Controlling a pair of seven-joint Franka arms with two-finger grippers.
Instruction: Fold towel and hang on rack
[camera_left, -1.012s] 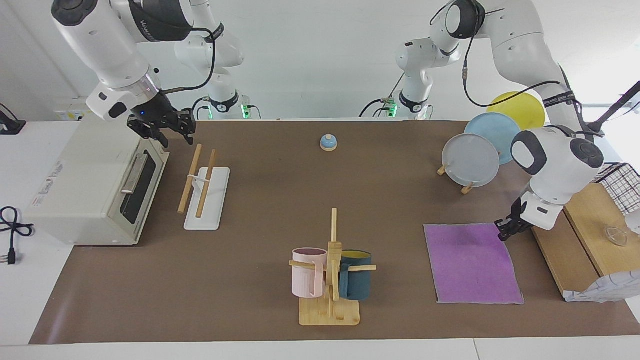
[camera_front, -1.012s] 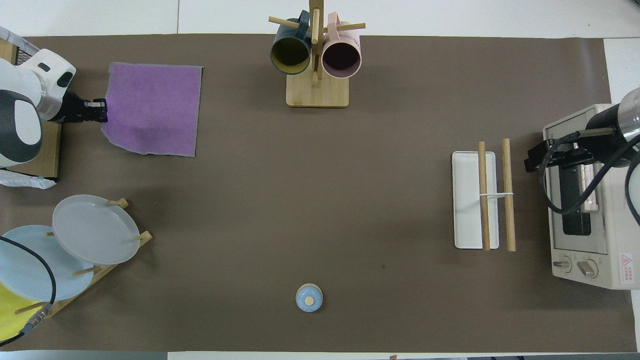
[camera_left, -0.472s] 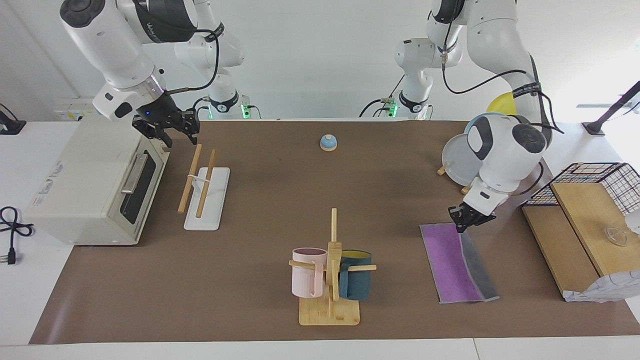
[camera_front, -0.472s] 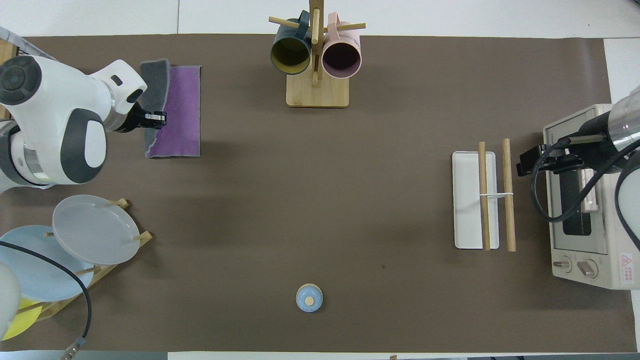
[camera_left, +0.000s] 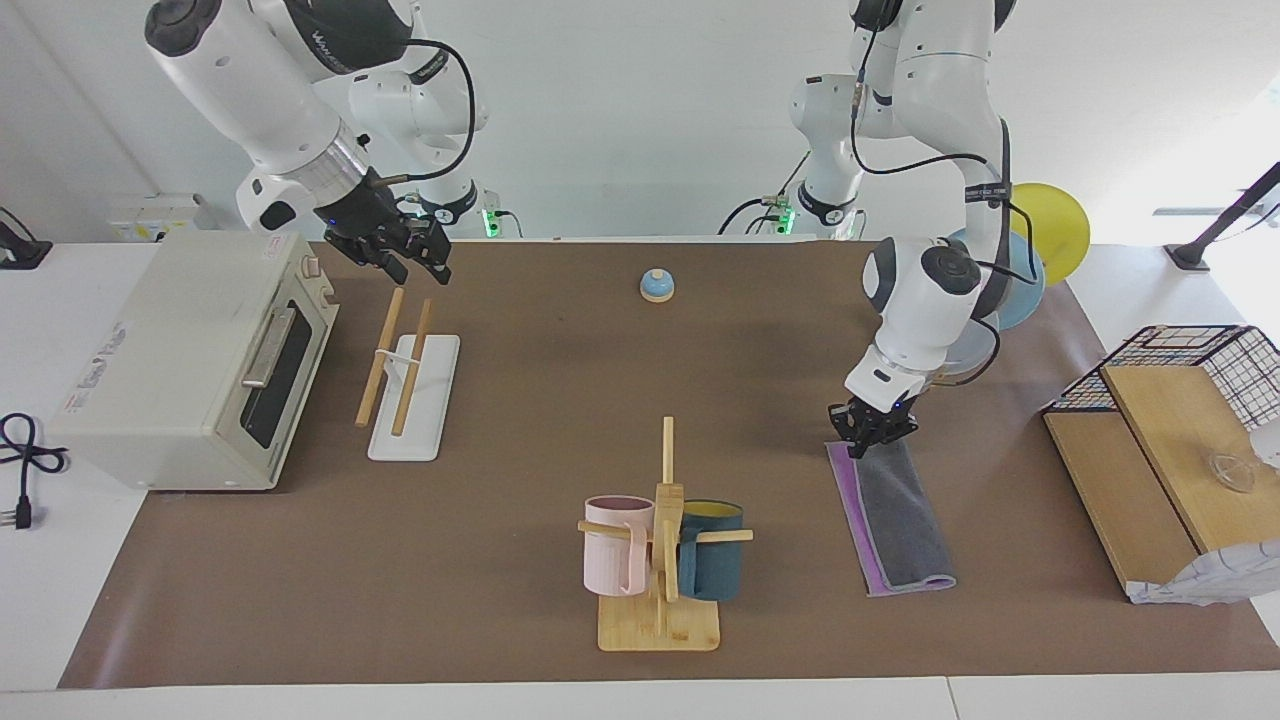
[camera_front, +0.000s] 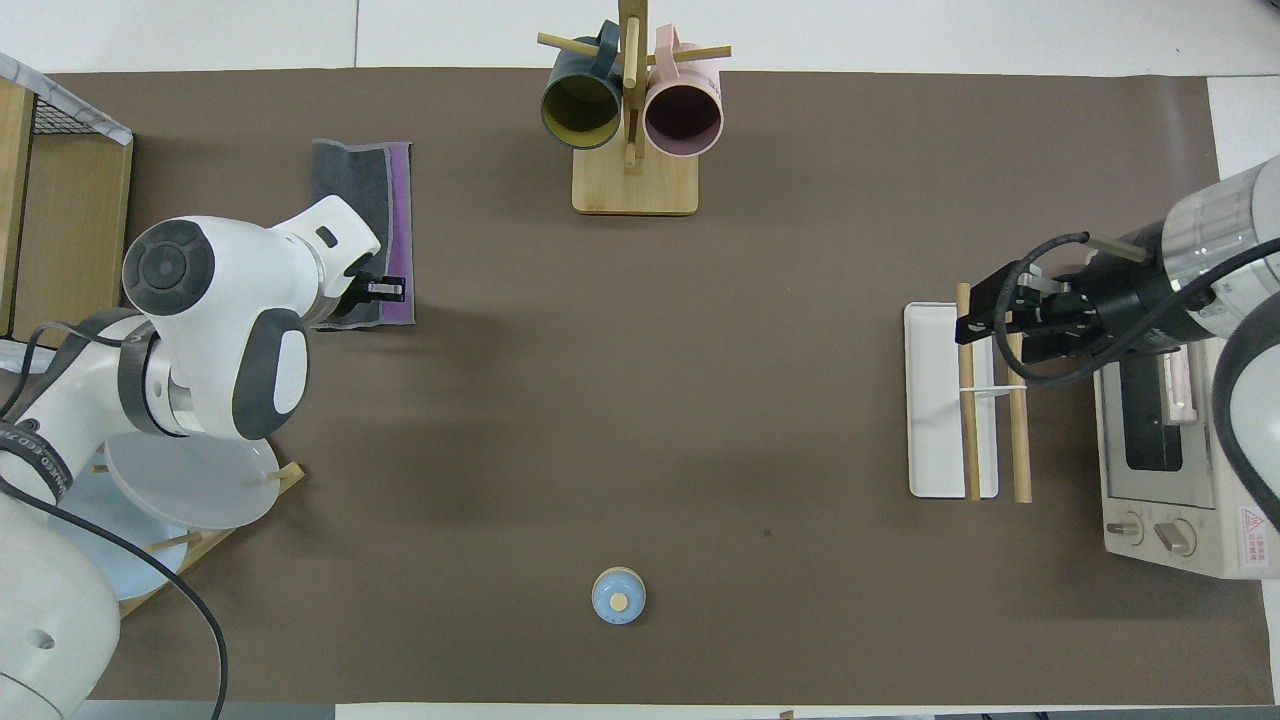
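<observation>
Where a second ago it pinched a corner of the flat, all-purple cloth, the left gripper (camera_left: 872, 428) now sits low at the robot-side end of the thin purple-and-grey towel (camera_left: 895, 520), which has been folded over into a narrow strip, grey face up with a purple sliver along one edge. Whether its fingers are parted or closed on the cloth I cannot tell. Towel lies at the left arm's end of the table, well apart from the rack.

Right gripper (camera_left: 400, 258) has shifted off the toaster oven and hangs over the two light-wood rods of the white-based rack (camera_left: 413, 398), jaws apart, holding nothing.

Facing view shows the left gripper down at the towel's edge; overhead, the white wrist covers that end of the cloth.

Around: cream toaster oven (camera_left: 190, 360) beside the rack; wooden mug tree (camera_left: 662, 560) with pink and dark teal cups mid-table, farther from the robots; small blue bell (camera_left: 656, 285); plate stand (camera_front: 180, 480) partly hidden by the left arm; wooden crate with wire basket (camera_left: 1170, 440).
</observation>
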